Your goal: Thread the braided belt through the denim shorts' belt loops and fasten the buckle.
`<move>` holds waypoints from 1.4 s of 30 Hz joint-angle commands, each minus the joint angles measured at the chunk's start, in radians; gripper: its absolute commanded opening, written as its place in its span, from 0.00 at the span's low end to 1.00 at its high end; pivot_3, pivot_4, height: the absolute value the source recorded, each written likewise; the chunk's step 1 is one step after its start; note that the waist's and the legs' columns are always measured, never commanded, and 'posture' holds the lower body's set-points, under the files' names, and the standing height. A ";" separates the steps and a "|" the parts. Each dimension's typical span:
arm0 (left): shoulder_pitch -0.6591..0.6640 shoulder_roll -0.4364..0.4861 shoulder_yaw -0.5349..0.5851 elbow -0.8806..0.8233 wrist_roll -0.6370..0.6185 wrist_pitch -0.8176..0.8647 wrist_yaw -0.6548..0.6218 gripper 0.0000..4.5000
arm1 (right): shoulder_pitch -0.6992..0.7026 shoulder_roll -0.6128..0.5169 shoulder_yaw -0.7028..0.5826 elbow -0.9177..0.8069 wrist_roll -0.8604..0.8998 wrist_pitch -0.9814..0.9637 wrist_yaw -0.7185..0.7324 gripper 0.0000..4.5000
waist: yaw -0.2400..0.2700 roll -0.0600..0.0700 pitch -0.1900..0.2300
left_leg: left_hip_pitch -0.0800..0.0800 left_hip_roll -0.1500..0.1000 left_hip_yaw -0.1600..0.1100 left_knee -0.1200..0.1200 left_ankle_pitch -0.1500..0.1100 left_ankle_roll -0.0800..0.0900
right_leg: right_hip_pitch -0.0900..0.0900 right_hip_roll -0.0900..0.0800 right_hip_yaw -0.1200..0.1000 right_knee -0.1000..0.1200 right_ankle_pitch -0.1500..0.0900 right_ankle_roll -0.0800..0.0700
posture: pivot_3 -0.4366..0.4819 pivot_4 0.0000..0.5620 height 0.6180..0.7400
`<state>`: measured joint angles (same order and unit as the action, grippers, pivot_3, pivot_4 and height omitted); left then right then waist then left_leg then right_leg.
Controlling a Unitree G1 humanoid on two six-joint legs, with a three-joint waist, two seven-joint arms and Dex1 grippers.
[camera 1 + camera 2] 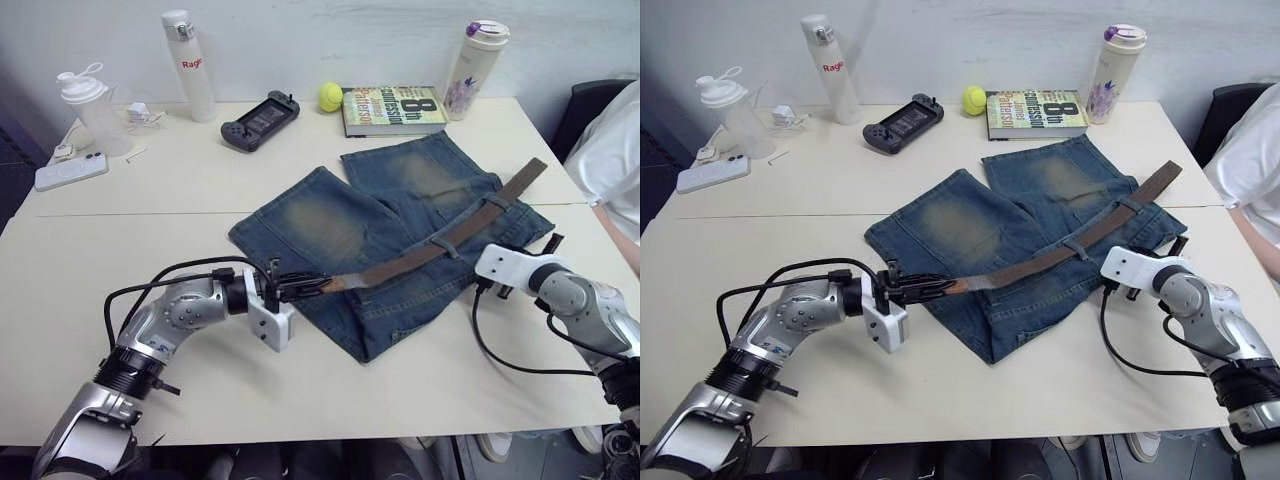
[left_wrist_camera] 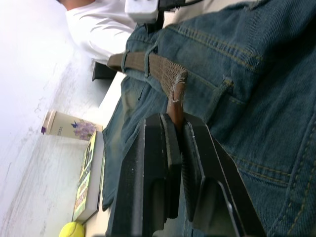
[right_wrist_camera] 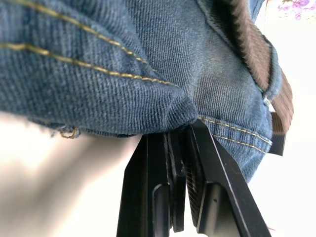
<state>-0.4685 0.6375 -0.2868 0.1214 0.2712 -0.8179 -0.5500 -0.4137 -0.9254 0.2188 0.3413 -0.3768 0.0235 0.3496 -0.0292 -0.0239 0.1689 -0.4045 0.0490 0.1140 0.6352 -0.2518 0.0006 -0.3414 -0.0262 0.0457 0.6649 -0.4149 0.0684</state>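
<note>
Partway there: braided belt (image 1: 440, 243) lies through at least two belt loops (image 1: 446, 247) on the denim shorts (image 1: 390, 240); left gripper (image 1: 312, 287) clamps its tip, right gripper (image 3: 180, 143) apparently pinches the denim edge; fastening remains.

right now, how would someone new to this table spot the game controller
Look along the far edge of the cream table, between the tall white bottle and the yellow tennis ball. The game controller lies there flat and angled, the only dark wide gadget with a screen.

Cream table (image 1: 400, 390) — denim shorts (image 1: 330, 225), book (image 1: 392, 110), phone (image 1: 70, 171), tennis ball (image 1: 330, 96)
</note>
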 commanded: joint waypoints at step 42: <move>0.028 -0.002 0.112 -0.008 0.004 -0.113 0.104 0.00 | 0.217 0.858 -0.343 -0.770 2.349 0.595 -1.088 0.99 | -0.026 -0.004 -0.003 | -0.004 0.000 -0.007 -0.005 0.000 -0.001 | -0.002 0.000 -0.005 0.003 0.001 0.002 | 0.48 0.27 1.00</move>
<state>-0.4439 0.6291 -0.1867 0.1308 0.2832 -0.9133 -0.4560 -0.2022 -0.0615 -0.1116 -0.3947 1.9487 0.6130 -0.7358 -0.0551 -0.0280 0.1663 -0.4081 0.0492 0.1066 0.6300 -0.2516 -0.0008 -0.3429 -0.0261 0.0404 0.6683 -0.4142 0.0699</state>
